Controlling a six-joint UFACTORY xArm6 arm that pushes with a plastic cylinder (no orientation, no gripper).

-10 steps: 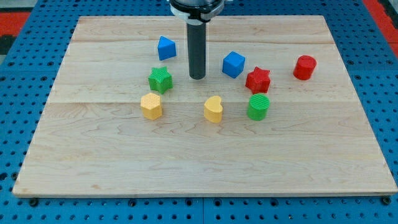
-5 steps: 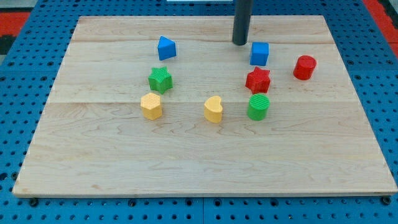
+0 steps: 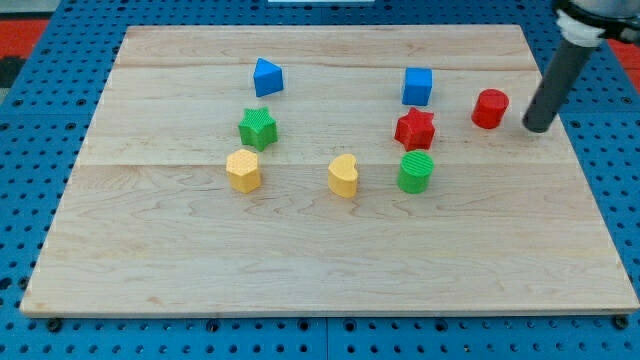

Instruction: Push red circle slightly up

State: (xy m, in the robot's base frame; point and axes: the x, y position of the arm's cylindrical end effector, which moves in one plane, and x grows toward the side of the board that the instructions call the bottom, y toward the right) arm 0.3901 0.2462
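The arm's dark rod slanted down from the view's upper right, its tip (image 3: 537, 128) resting low.

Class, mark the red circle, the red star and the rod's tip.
red circle (image 3: 490, 107), camera view, top face.
red star (image 3: 415, 128), camera view, top face.
my tip (image 3: 537, 128), camera view, rod's lower end.

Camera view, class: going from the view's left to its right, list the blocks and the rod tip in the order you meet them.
Yellow block, green star, blue triangle, yellow heart, green cylinder, red star, blue cube, red circle, my tip.
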